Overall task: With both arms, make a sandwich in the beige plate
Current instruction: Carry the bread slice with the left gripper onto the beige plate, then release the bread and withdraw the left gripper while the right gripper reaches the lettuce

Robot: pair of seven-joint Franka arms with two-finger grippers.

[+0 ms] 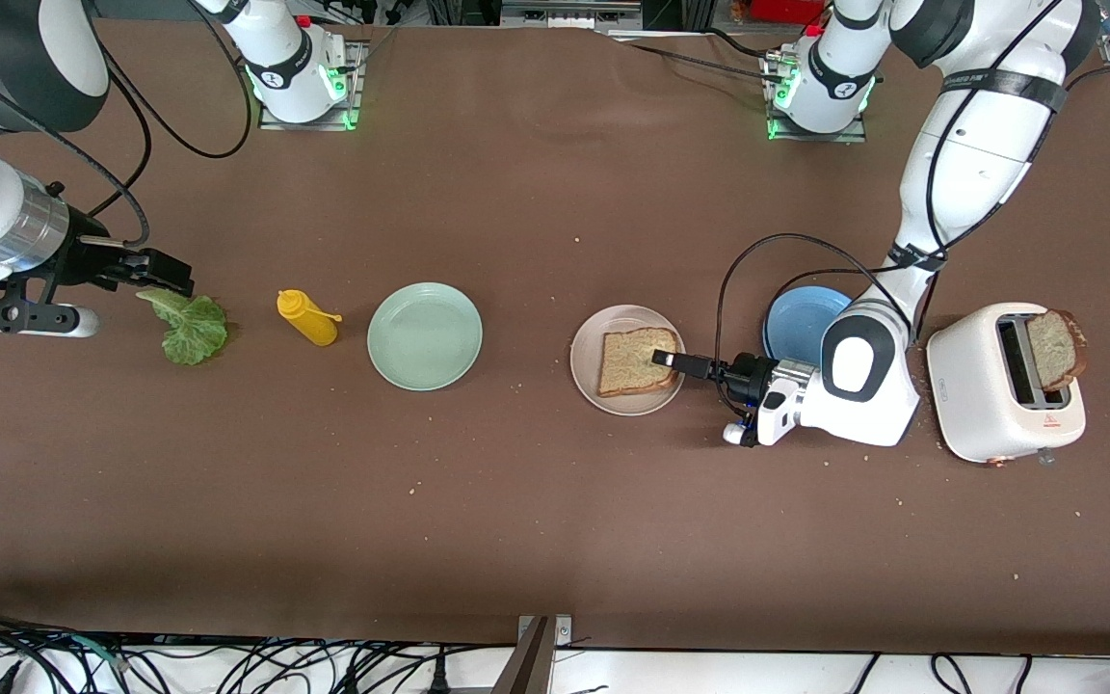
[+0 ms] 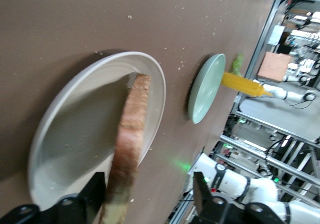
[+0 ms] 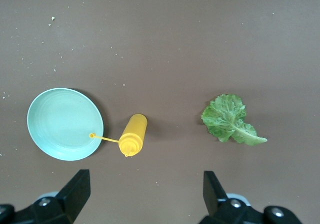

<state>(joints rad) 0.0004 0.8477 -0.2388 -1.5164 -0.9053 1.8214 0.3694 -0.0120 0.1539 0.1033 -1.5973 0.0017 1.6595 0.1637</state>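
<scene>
One slice of brown bread [image 1: 634,361] is just being let go over the beige plate [image 1: 586,371]. My left gripper [image 1: 671,361] is low at the plate's rim on the left arm's side and is open. In the left wrist view the slice's crust edge [image 2: 131,134] runs between the spread fingers, close to one finger [image 2: 97,186], over the plate [image 2: 75,129]. A second slice [image 1: 1056,349] stands in the white toaster [image 1: 984,405]. The lettuce leaf [image 1: 191,328] lies at the right arm's end. My right gripper [image 1: 165,275] hangs open above the table beside the lettuce [image 3: 227,118], holding nothing.
A yellow squeeze bottle [image 1: 306,317] lies between the lettuce and the mint-green plate [image 1: 425,335]. A blue plate [image 1: 801,323] sits beside the left arm's wrist, toward the toaster. Crumbs are scattered over the brown table.
</scene>
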